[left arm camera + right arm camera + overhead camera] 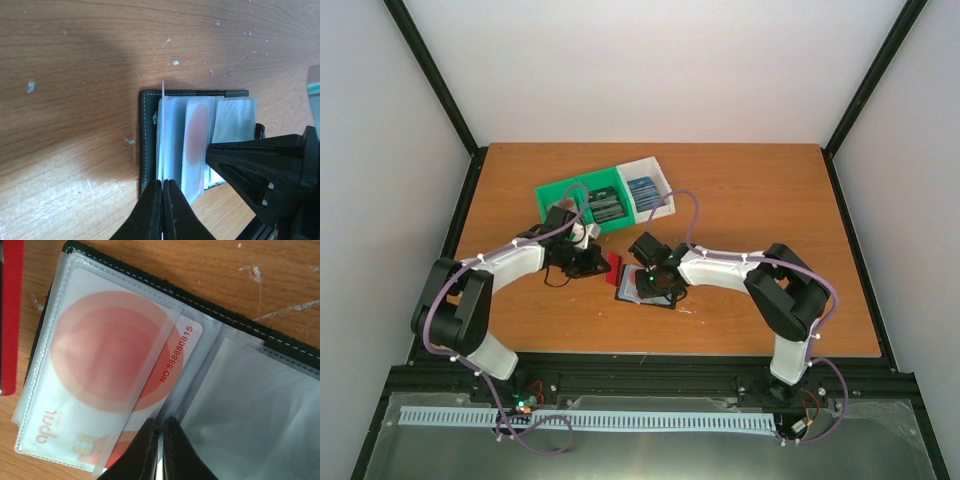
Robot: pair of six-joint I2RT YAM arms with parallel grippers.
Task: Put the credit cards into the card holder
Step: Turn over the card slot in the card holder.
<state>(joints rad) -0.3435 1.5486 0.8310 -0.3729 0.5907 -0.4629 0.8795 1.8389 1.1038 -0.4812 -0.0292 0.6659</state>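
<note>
Card holder [149, 140] on table [740, 200], one card [100, 355] inside it, bin [560, 195] behind.

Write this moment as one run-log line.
left tool shut on red card | right tool shut on sleeve | card holder open | insertion pending

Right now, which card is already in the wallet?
The white card with the pink circle, tucked inside the wallet. The red card is outside, pinched in the left claw.

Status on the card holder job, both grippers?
Left gripper shut on red card, edge-on at card holder. Right gripper shut on a sleeve. One pink-circle card already sleeved. Nothing in the way.
</note>
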